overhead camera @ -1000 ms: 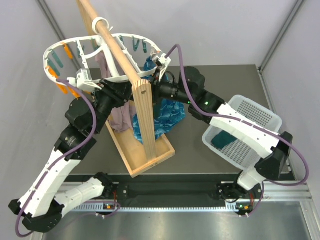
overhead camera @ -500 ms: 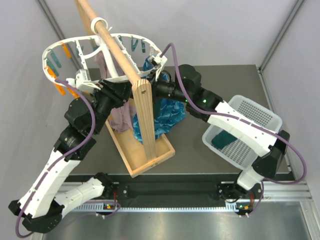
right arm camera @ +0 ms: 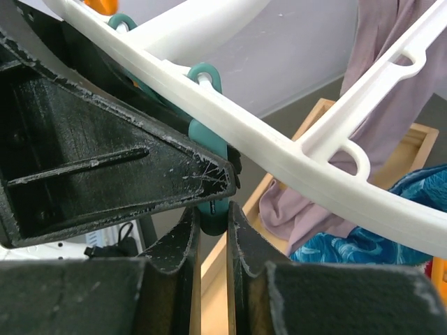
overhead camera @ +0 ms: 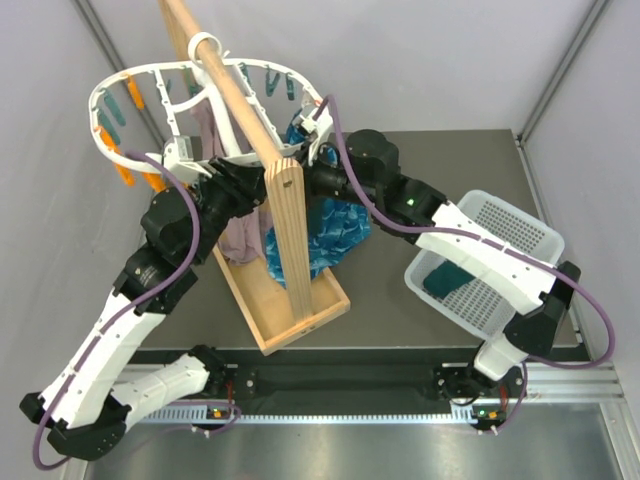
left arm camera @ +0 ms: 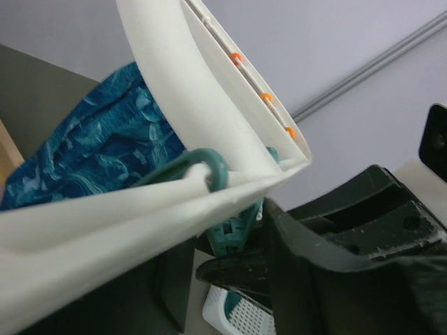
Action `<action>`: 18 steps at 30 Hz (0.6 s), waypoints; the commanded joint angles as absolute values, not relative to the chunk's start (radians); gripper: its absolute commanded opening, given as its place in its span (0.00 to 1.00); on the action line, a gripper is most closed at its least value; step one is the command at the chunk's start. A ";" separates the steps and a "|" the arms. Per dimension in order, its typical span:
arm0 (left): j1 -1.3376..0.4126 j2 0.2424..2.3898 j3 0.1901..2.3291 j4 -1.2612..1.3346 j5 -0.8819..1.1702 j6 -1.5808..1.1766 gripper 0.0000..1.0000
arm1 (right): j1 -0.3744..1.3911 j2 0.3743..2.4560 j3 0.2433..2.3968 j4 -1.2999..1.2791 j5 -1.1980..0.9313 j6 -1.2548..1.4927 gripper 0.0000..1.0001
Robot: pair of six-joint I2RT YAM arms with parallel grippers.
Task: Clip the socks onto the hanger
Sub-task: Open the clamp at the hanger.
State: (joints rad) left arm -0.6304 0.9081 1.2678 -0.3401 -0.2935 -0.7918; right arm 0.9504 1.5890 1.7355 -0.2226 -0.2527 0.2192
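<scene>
The white hanger (overhead camera: 140, 72) hangs by its hook from the wooden pole (overhead camera: 235, 95). At its right end my right gripper (overhead camera: 312, 135) is shut on a teal peg (right arm camera: 213, 143) hanging under the rim (right arm camera: 293, 150), with the jaws (right arm camera: 211, 209) pinching the peg's lower end. My left gripper (overhead camera: 240, 175) sits at the near rim. In its wrist view its fingers (left arm camera: 328, 265) stand to either side of the rim (left arm camera: 140, 223) and a teal peg (left arm camera: 234, 230); contact is unclear. One dark teal sock (overhead camera: 440, 280) lies in the white basket (overhead camera: 510, 225).
A bright blue mottled cloth (overhead camera: 335, 225) and a mauve-grey cloth (overhead camera: 238, 235) hang down into the wooden stand's tray (overhead camera: 300, 325). The stand's upright post (overhead camera: 290, 235) rises between the two arms. Grey walls close in at left and right.
My right gripper stayed at the hanger's right end and shut on the teal peg. The hanger and my left gripper barely moved, and the left jaws widened slightly.
</scene>
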 commanded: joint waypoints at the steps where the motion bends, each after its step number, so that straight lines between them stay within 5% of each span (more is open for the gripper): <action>1: -0.632 0.908 1.296 -0.337 -0.304 -0.799 0.44 | 0.969 1.571 1.793 -0.219 -0.221 0.184 0.00; 6: -0.632 0.910 1.301 -0.330 -0.305 -0.795 0.00 | 0.977 1.568 1.796 -0.221 -0.224 0.173 0.00; 8: -0.632 0.905 1.299 -0.331 -0.305 -0.793 0.00 | 0.977 1.565 1.795 -0.224 -0.221 0.179 0.06; 11: -0.632 0.893 1.292 -0.334 -0.313 -0.796 0.00 | 0.977 1.543 1.772 -0.230 -0.190 0.190 0.36; 18: -0.632 0.884 1.285 -0.339 -0.307 -0.804 0.00 | 0.969 1.477 1.678 -0.170 -0.140 0.193 0.60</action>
State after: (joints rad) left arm -0.6369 0.8925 1.2850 -0.3237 -0.2886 -0.7589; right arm 0.9661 1.5352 1.6794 -0.2211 -0.1707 0.1913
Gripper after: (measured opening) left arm 0.372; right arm 0.590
